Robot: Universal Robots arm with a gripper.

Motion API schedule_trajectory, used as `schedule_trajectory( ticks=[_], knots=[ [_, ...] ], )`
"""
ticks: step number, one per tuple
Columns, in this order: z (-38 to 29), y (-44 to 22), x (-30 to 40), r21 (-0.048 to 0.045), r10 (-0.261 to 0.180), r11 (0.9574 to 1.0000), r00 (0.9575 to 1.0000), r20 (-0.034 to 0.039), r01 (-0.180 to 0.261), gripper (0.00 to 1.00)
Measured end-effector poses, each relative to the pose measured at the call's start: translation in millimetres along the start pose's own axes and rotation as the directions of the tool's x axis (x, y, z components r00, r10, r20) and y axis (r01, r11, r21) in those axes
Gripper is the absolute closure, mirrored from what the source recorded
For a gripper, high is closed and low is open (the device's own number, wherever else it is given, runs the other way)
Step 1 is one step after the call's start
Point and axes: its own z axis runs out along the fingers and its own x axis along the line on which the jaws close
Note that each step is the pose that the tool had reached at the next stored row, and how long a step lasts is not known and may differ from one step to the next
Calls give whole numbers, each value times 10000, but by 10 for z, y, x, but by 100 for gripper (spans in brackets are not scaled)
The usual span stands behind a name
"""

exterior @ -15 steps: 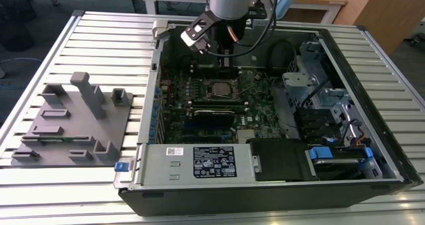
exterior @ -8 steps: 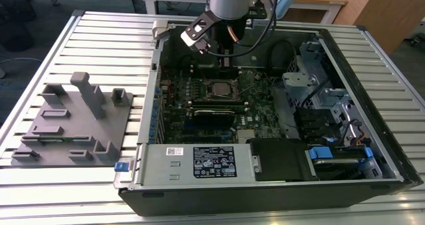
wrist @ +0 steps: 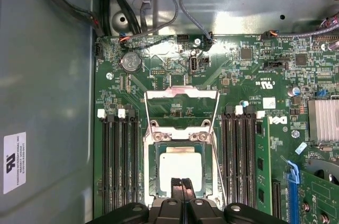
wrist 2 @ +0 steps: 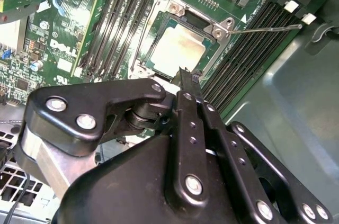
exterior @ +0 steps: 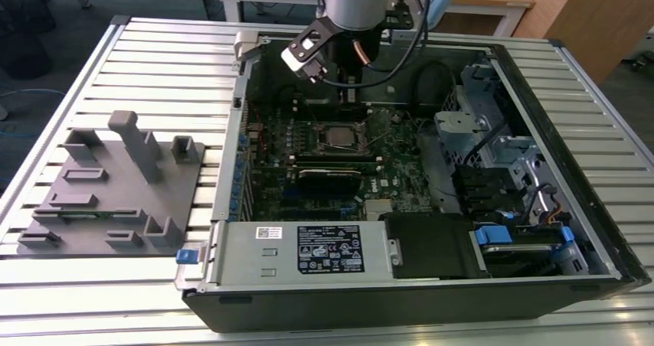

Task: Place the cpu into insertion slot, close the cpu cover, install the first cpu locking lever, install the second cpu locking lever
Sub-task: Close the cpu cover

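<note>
One cpu [wrist: 180, 167] lies seated just below the tool [wrist: 181, 184].

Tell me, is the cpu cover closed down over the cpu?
No: in the first wrist view the cpu cover stands flipped open beyond the insertion slot, and the cpu lies bare in it.

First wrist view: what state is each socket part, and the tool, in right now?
cpu: lying in the insertion slot.
insertion slot: filled, uncovered.
cpu cover: swung open, clear of the slot.
locking lever: released, sticking out to the side.
tool: shut, holding nothing, by the cpu's edge.
</note>
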Motion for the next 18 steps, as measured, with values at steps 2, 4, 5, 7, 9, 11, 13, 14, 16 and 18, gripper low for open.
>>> schedule_trajectory(
  ticks=[2,4,5,7,9,11,13,14,16,18],
  knots=[
    [0,4,0,0,1,10000,10000,0,-1,90],
    [0,7,0,0,1,10000,10000,0,-1,90],
    [-1,8,1,0,1,10000,10000,0,-1,90],
    [-7,8,1,1,1,10000,10000,2,-1,90],
    [-10,8,1,-1,1,10000,10000,-2,-1,90],
    [-11,8,1,-1,1,10000,10000,-2,-1,90],
    [-12,8,1,0,1,10000,10000,0,-1,90],
    [-12,8,1,0,1,10000,10000,0,-1,90],
    [-12,11,1,1,-1,10000,10000,0,1,90],
    [-12,21,1,0,0,10000,10000,1,0,90]
  ],
)
